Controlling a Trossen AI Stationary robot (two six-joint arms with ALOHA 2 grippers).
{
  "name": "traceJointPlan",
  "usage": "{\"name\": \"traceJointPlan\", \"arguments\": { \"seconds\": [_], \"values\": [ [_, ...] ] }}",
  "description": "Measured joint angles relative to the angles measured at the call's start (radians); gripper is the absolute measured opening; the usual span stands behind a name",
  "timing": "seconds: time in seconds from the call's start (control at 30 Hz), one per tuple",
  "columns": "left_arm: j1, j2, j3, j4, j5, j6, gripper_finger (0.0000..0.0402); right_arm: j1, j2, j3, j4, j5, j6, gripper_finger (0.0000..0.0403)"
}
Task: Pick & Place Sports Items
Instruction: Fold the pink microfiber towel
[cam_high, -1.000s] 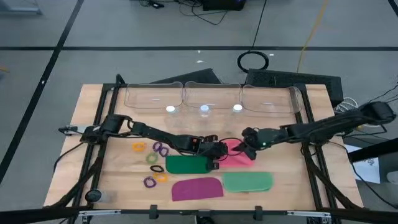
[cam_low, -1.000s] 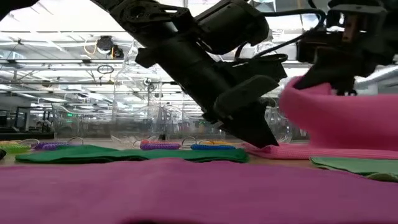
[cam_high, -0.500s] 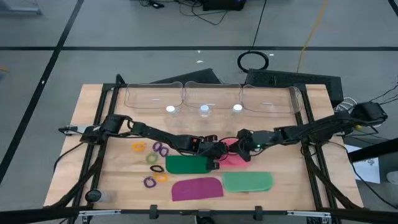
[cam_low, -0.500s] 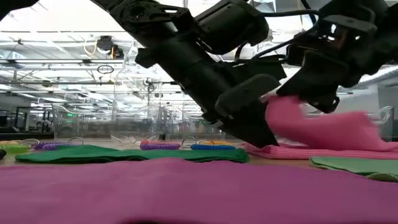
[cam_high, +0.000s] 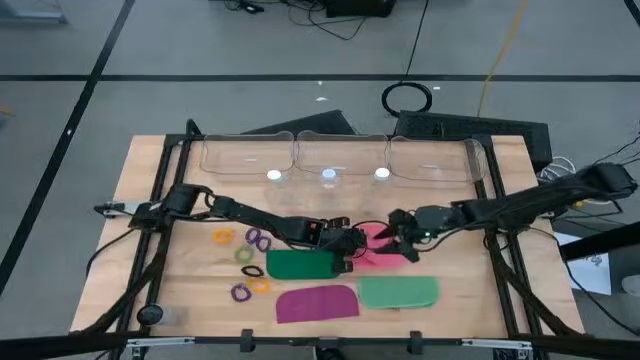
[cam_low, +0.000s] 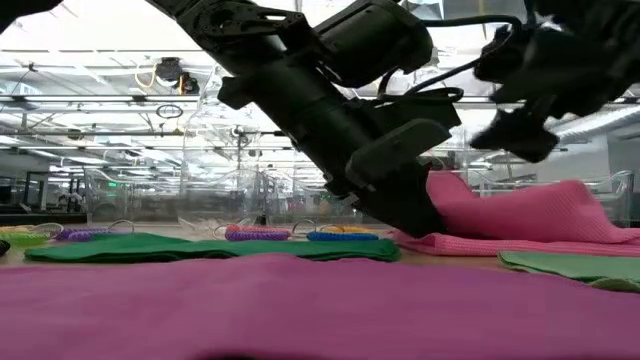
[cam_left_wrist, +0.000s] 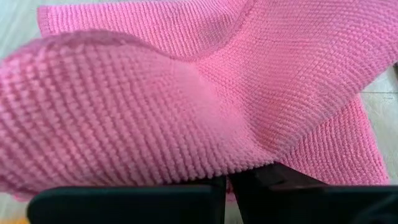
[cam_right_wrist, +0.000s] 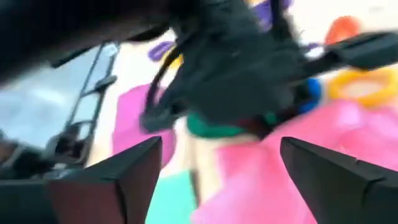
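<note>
Four flat pieces are seen on the worktop (cam_high: 140, 200); none is placed. The pink piece (cam_high: 378, 246) lies crumpled at centre, pinched in the closed left tool (cam_high: 352, 243). The right tool (cam_high: 404, 241) is spread wide above it, holding nothing.

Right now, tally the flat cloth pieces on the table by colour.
pink piece: 1
dark green piece: 1
light green piece: 1
purple piece: 1
Total: 4
</note>
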Motion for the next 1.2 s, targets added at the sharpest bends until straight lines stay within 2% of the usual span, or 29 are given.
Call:
{"name": "traceJointPlan", "arguments": {
  "seconds": [0.23,0.4,0.57,0.8,0.97,1.2],
  "values": [
    [0.000,-0.012,-0.001,0.000,0.000,0.001,0.0021,0.032,-0.060,0.000,-0.280,-0.003,0.053,0.0249],
    [0.000,-0.056,-0.005,-0.024,-0.004,0.005,0.0021,0.059,-0.049,-0.013,-0.296,0.004,0.095,0.0235],
    [0.000,-0.114,-0.006,-0.023,-0.007,0.031,0.0021,0.061,-0.044,-0.071,-0.176,0.032,0.114,0.0221],
    [0.000,-0.168,-0.004,-0.033,-0.010,0.033,0.0021,0.061,-0.044,-0.202,0.157,0.031,0.137,0.0205],
    [0.000,-0.203,-0.004,-0.052,-0.010,0.030,0.0021,0.061,-0.043,-0.241,0.198,0.036,0.144,0.0192],
    [-0.006,-0.242,-0.002,-0.052,-0.033,0.030,0.0021,0.112,0.025,-0.244,0.267,0.112,0.110,0.0185]
  ]
}}
